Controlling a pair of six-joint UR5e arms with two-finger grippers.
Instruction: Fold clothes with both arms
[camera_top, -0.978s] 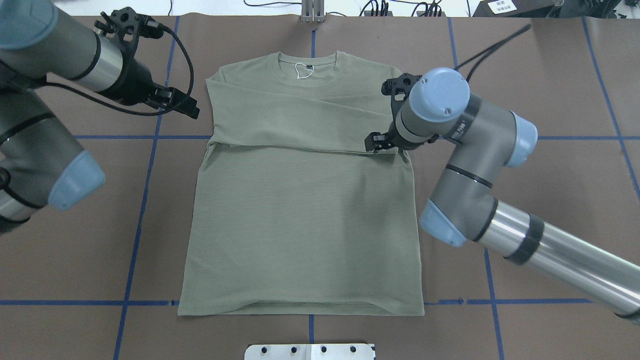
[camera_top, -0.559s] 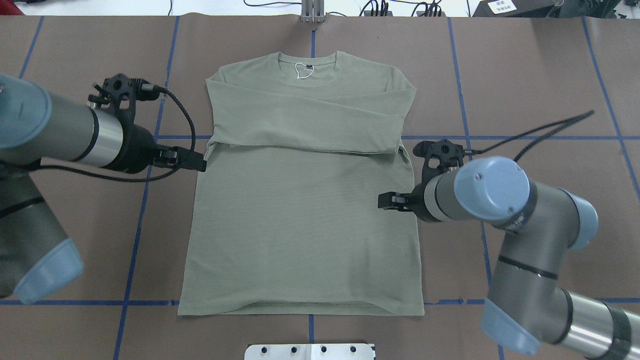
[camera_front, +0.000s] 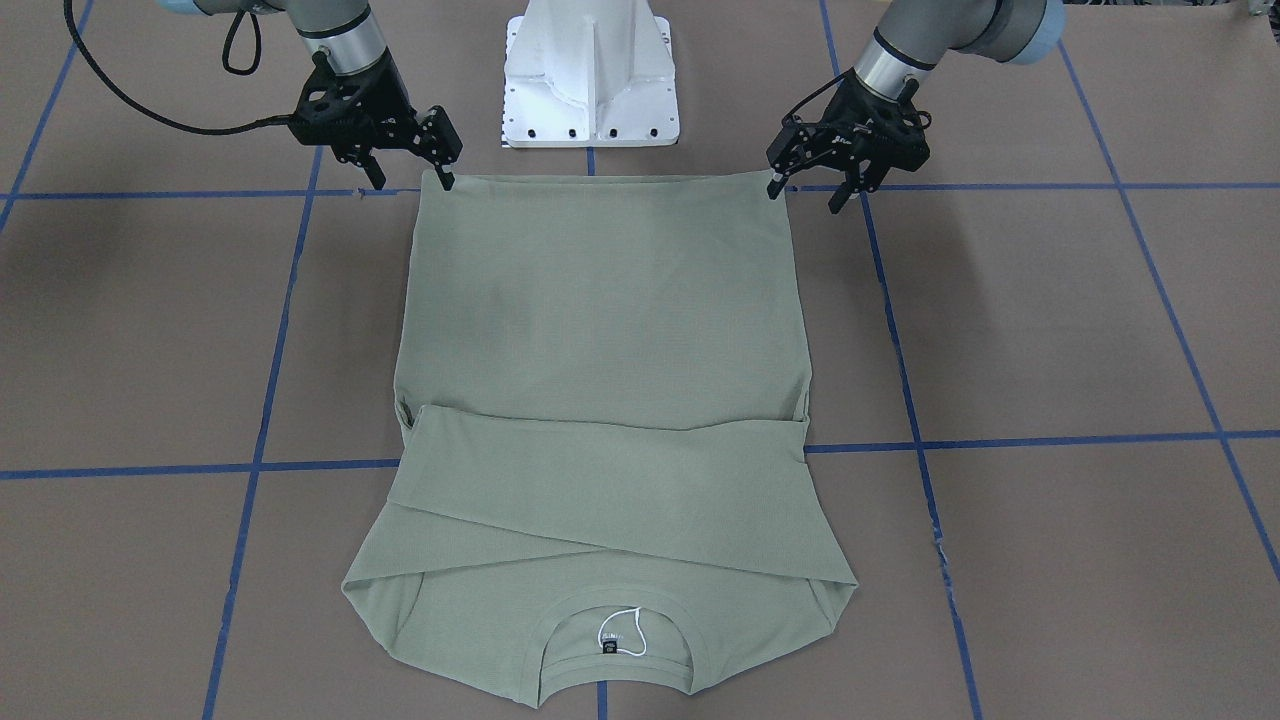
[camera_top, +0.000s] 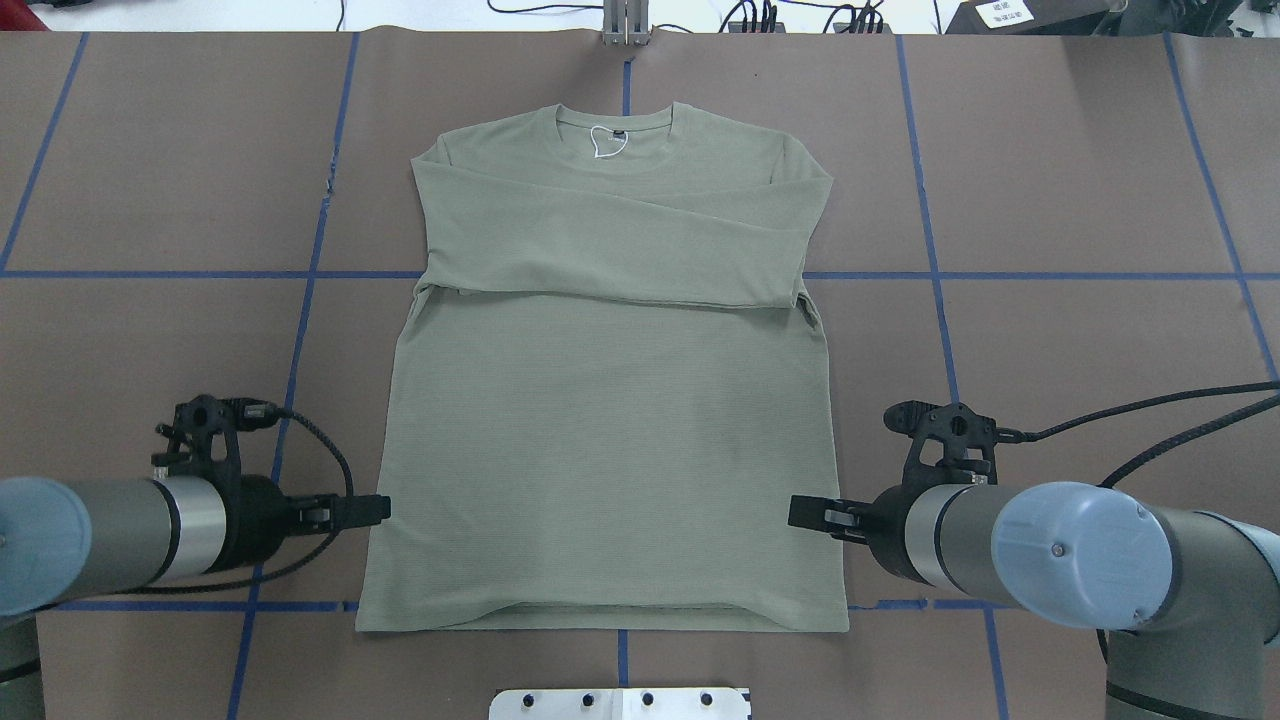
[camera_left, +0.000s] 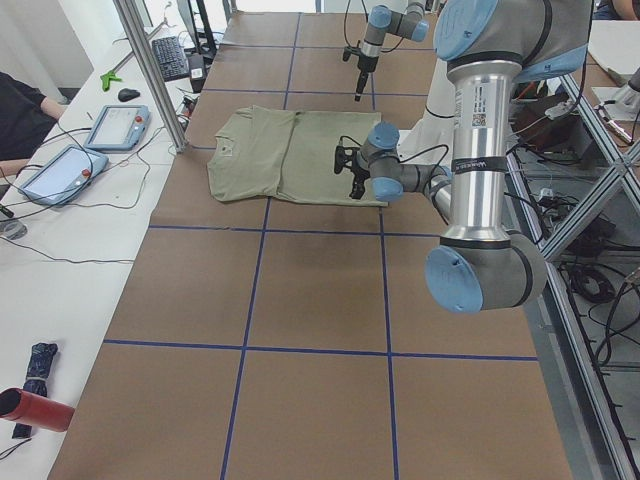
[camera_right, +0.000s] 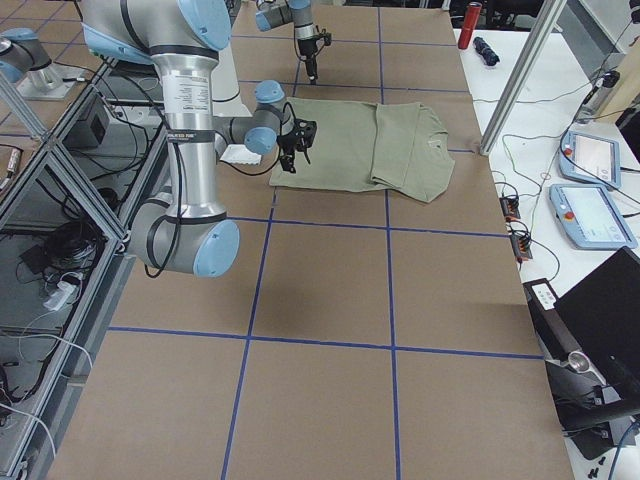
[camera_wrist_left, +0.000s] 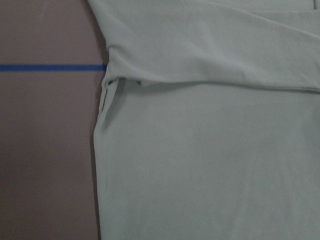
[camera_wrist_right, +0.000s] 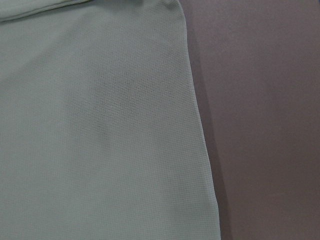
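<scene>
Left end effector and right end effector, jaws wide, at the hem corners of the green shirt.

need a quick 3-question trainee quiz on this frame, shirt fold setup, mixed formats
1. True or false: both sleeves of the sage-green long-sleeved shirt are folded across its chest.
2. Where are the left claw and the right claw?
A. At the neckline
B. At the shirt's two side edges, near the hem
C. Over the middle of the shirt
3. Fill in: in the front-facing view, the fingers of both claws stand ____.

Key: 1 true; 2 B; 3 open (apart, with no cloth lifted).
</scene>
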